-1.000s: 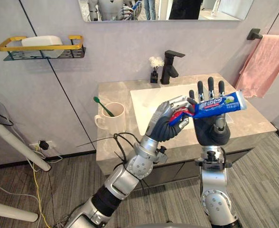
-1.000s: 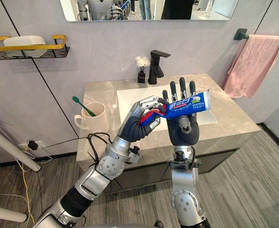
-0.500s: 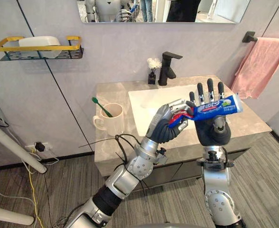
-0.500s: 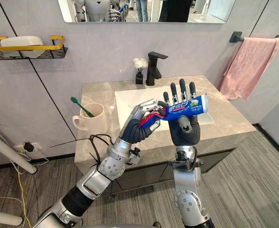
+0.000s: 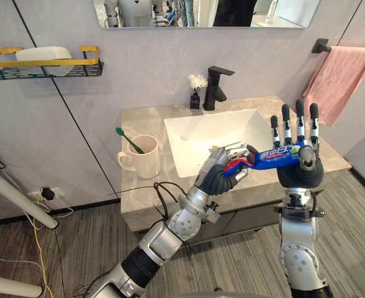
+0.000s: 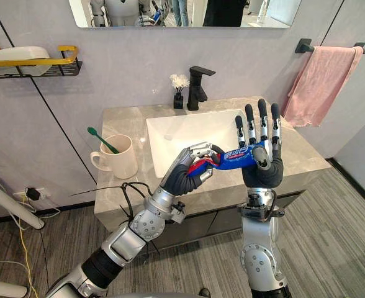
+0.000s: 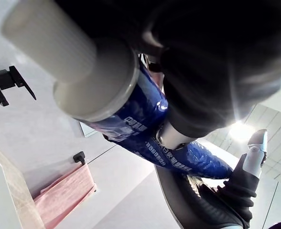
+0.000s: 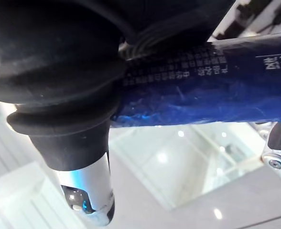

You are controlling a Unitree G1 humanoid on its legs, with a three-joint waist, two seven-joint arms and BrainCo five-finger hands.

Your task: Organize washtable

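Stone washtable [image 5: 146, 119] underneath; toothpaste tube [image 5: 274, 155], cap end in curled left hand [image 5: 218, 175], tail under thumb of right hand [image 5: 299, 175]

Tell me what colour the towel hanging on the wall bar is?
Pink. The hanging cloth towel shows best in the right eye view.

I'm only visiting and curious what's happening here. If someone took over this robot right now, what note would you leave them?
Left hand: curled round the cap end of the toothpaste tube.
Right hand: fingers straight up, thumb pinning the tube's far end against the palm.
The tube is in the air above the front of the countertop. The mug with the green toothbrush stands left of the sink.
Done: tube lifted. Left: put it away, probably in the mug.
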